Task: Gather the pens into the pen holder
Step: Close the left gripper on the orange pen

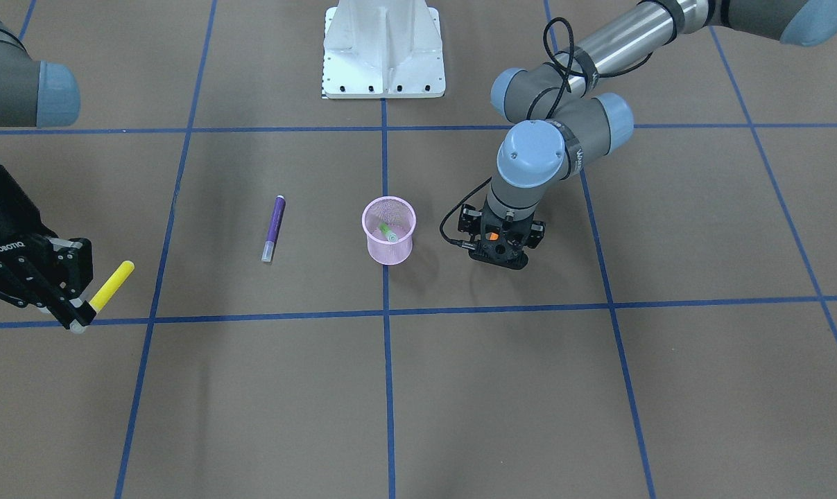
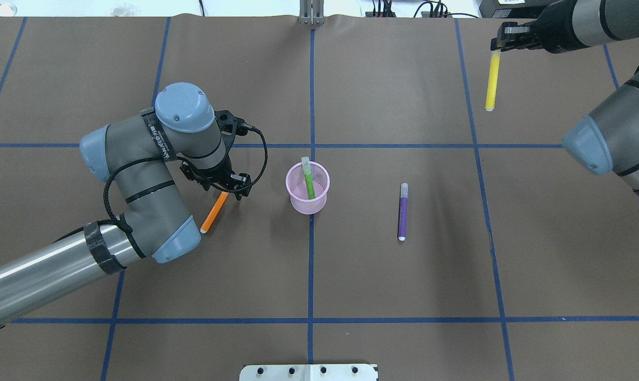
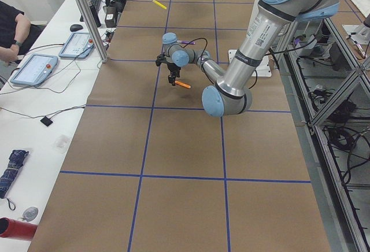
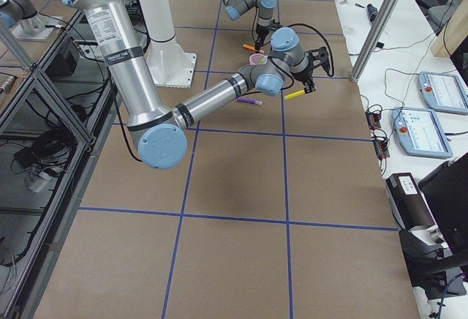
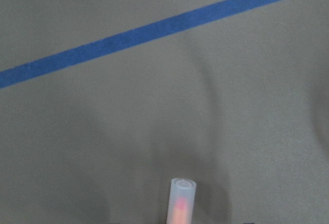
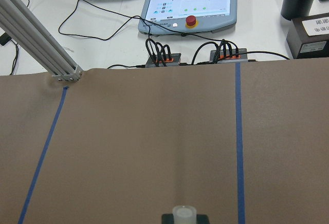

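Observation:
The pink mesh pen holder point(image 2: 308, 203) point(image 1: 390, 252) stands upright mid-table with a green pen point(image 2: 309, 182) point(image 1: 388, 232) leaning inside it. A purple pen point(image 2: 402, 211) point(image 1: 274, 227) lies flat on the table on the holder's right in the overhead view. Just left of the holder there, my left gripper point(image 2: 228, 191) point(image 1: 499, 258) is still open around one end of an orange pen point(image 2: 214, 212); the pen lies on the table. At the far right corner, my right gripper point(image 2: 496, 48) point(image 1: 78, 317) is shut on a yellow pen point(image 2: 492, 79) point(image 1: 111, 285), held above the table.
The white robot base point(image 1: 383, 48) sits at the robot's edge of the table. Blue tape lines point(image 2: 312, 264) grid the brown surface. Beyond the far edge are control tablets point(image 6: 190, 0), cable boxes point(image 6: 164, 58) and a metal post point(image 6: 36, 39). A person's arm point(image 3: 11, 29) rests at the side desk.

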